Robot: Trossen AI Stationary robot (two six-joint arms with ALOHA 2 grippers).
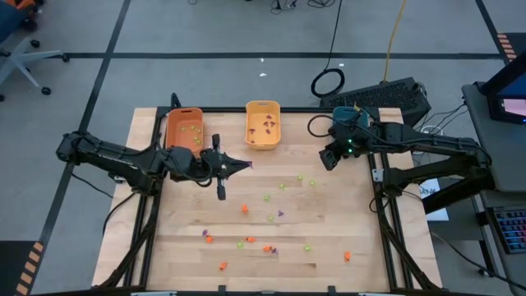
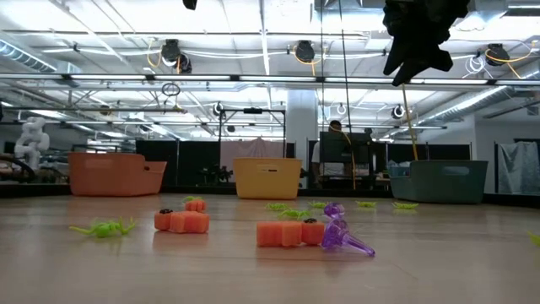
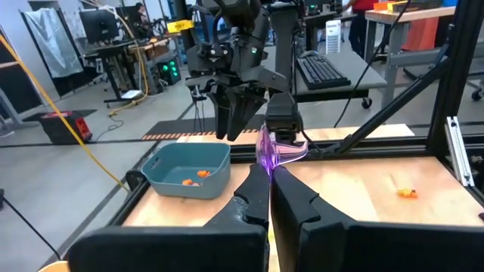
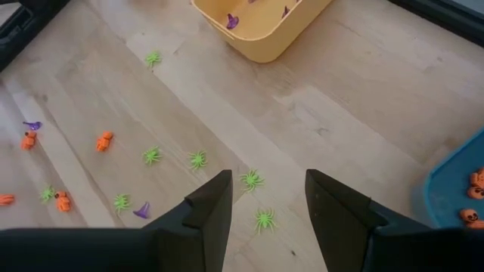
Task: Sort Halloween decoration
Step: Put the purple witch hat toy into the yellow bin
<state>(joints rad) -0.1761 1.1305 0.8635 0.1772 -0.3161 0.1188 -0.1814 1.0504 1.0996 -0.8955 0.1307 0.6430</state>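
Holding purple trinket (image 3: 269,153) in left pincer (image 1: 244,165), just short of yellow bin (image 1: 263,124) | right pincer (image 4: 263,198) fingers apart, nothing held, beside teal bin (image 3: 186,169) | remaining trinkets (image 4: 198,159) scattered on bench (image 1: 345,222) below yellow bin

A robotics lab or workshop is shown. A wooden surface (image 1: 329,238) framed by black metal rails is seen standing on a grey floor marked with dark tape lines, with a keyboard (image 1: 386,96), loose cables (image 1: 329,82) and an office chair (image 1: 20,53) close by. Beyond the surface, an open hall is visible with exposed ceiling pipes and strip lights (image 2: 253,51), workbenches carrying monitors (image 3: 98,23) and equipment, and a white humanoid figure (image 2: 32,139) standing at the far side.
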